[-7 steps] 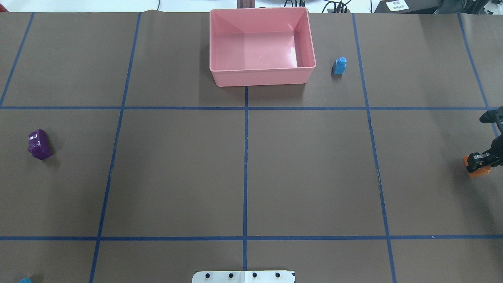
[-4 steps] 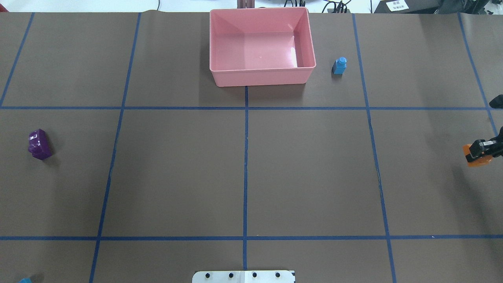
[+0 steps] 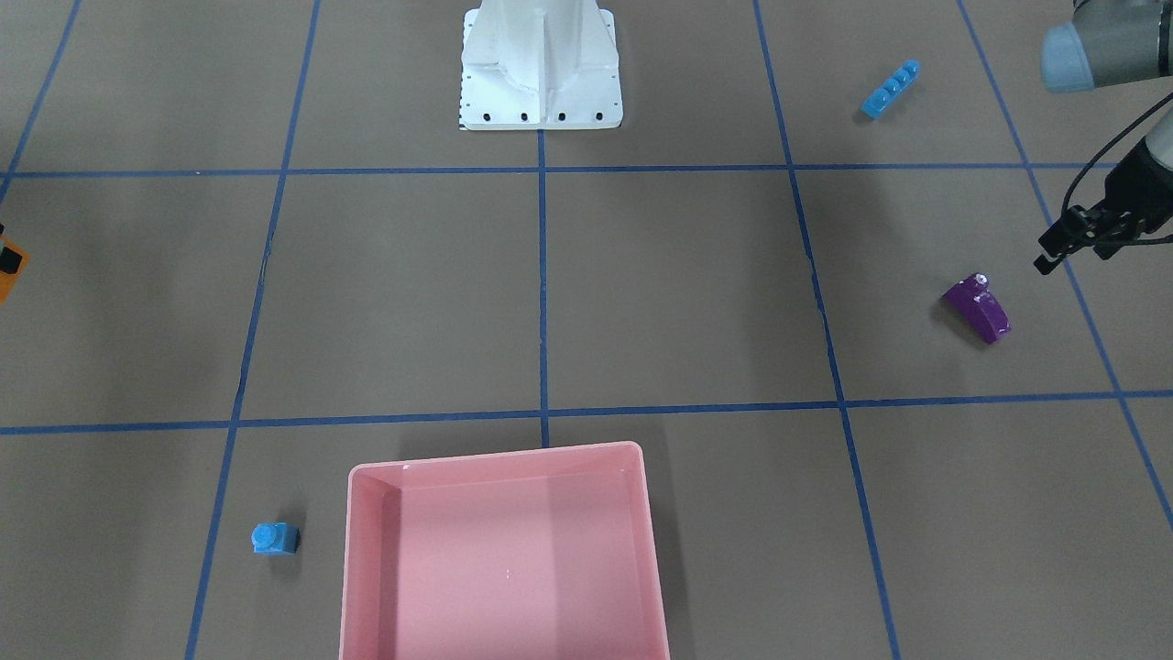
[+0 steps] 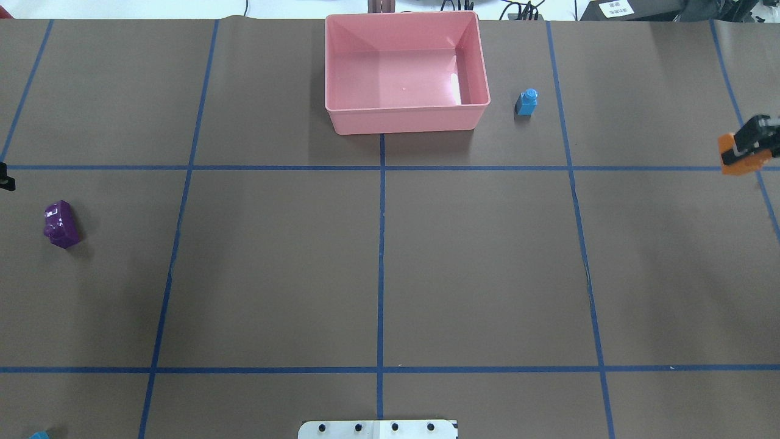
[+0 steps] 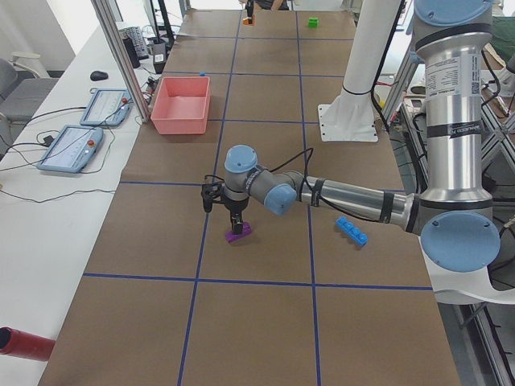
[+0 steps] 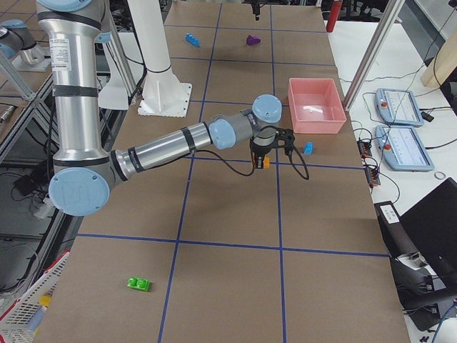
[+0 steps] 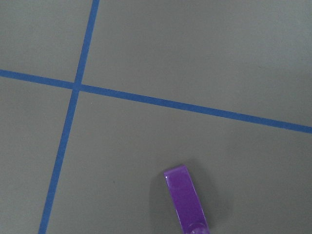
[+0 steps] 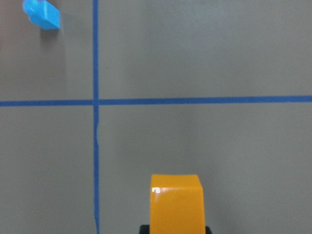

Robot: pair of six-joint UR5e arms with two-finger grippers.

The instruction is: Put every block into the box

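The right hand (image 4: 751, 139) is closed on the orange block (image 4: 736, 157) and holds it clear of the bench (image 4: 487, 274), near the bench's right end. The box (image 4: 402, 121) stands at the middle of the far edge and has no block in it yet.

We judge the step in hand to be the carry to the box:
- We grip firmly and travel above wall height.
- We pass clear of the small blue block (image 4: 526, 102) just beside the box's right wall.
- We release low over the box floor.

The left hand (image 3: 1068, 246) hovers near the purple block (image 3: 979, 310) toward the bench's left end. It is wide open.
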